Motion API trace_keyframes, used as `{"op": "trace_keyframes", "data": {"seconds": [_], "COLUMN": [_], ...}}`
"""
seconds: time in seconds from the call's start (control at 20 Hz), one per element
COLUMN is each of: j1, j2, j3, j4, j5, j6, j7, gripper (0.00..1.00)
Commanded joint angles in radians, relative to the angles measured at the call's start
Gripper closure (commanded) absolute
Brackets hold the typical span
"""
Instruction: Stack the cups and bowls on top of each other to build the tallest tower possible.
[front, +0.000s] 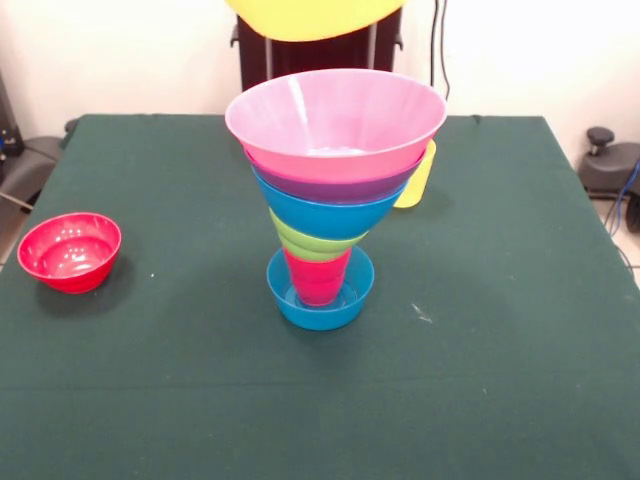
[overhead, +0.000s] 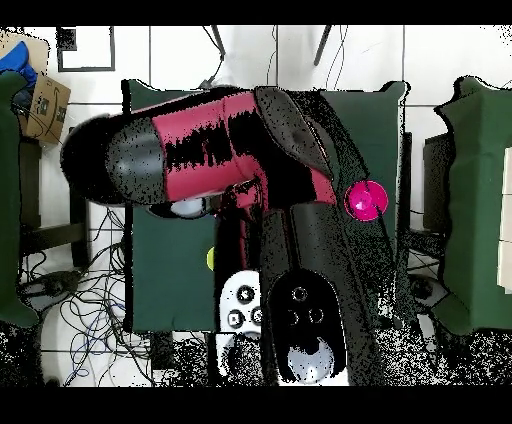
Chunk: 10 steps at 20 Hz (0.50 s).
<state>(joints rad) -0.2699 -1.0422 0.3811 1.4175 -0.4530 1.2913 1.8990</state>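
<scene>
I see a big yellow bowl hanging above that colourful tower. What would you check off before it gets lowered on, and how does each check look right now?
1. Tower upright: ok, it stands straight on the small blue bowl.
2. Top free to receive: ok, the pink bowl is open and empty.
3. Yellow bowl centred over the tower: cannot tell; only its underside shows at the top edge, and the arm hides the tower from above.
4. Jaws' hold on the yellow bowl: cannot tell, they are out of sight.
5. Leftover pieces out of the way: ok, the red bowl sits well apart, and the yellow cup stands behind the tower.
</scene>
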Motion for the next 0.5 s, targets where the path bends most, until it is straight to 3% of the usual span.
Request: {"op": "trace_keyframes", "data": {"seconds": [0.05,0.5], "j1": [0.053,0.137], "j2": [-0.024,-0.022], "j3": [-0.078,-0.163], "j4": [0.182,0.234], "j5": [-0.034,-0.078], "j6": [-0.121,-0.227], "j7": [0.163,0.236], "gripper": [1.00,1.00]}}
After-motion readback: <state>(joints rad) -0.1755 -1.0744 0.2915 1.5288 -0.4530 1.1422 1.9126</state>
